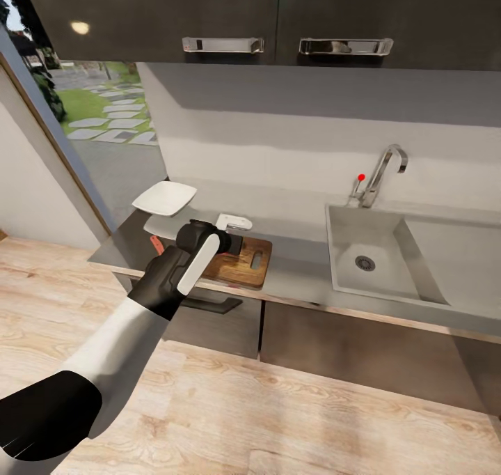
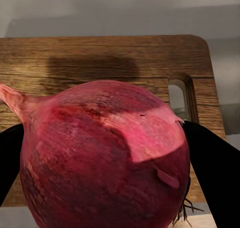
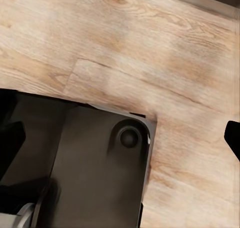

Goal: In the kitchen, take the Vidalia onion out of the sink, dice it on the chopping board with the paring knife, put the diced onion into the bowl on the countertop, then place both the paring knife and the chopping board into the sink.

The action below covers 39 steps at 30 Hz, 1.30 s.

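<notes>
Countertop (image 1: 299, 266): one chopping board (image 1: 245, 265), one bowl (image 1: 164, 198)

One chopping board (image 1: 243, 259) — one Vidalia onion (image 2: 105, 158), one bowl (image 1: 164, 198), one sink (image 1: 369, 259) — two cabinet handles (image 1: 223, 44).

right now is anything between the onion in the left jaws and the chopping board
Nothing visible. The Vidalia onion sits clamped in the left gripper right above the chopping board, whose bare wood lies beneath it.

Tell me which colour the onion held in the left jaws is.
Deep pinkish-red, seen best in the left wrist view: the onion.
</notes>
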{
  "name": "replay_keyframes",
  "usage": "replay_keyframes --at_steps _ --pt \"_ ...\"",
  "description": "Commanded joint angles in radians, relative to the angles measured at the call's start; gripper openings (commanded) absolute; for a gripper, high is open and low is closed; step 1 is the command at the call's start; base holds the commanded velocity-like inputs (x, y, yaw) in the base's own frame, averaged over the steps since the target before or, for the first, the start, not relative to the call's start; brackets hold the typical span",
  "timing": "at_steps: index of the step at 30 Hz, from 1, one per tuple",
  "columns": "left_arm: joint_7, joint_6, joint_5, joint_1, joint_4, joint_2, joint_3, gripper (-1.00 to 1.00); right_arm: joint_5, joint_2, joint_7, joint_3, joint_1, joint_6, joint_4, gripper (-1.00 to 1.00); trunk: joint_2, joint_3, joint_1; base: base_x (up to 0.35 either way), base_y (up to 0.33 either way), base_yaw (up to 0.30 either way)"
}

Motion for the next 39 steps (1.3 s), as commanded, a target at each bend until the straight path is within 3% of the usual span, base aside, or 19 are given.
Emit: replay_keyframes --at_steps 1,39 --pt "0.01 0.002 0.01 -0.001 0.0 0.0 -0.001 -1.0 0.004 0.0 0.009 -0.008 0.0 -0.003 -0.002 1.0 -0.002 -0.002 0.001 0.0 0.0 0.0" --pt "0.01 0.002 0.01 -0.001 0.048 0.0 -0.001 -1.0 0.002 0.001 0.011 -0.008 0.0 -0.004 -0.001 1.0 -0.002 -0.015 0.001 0.0 0.0 0.0"
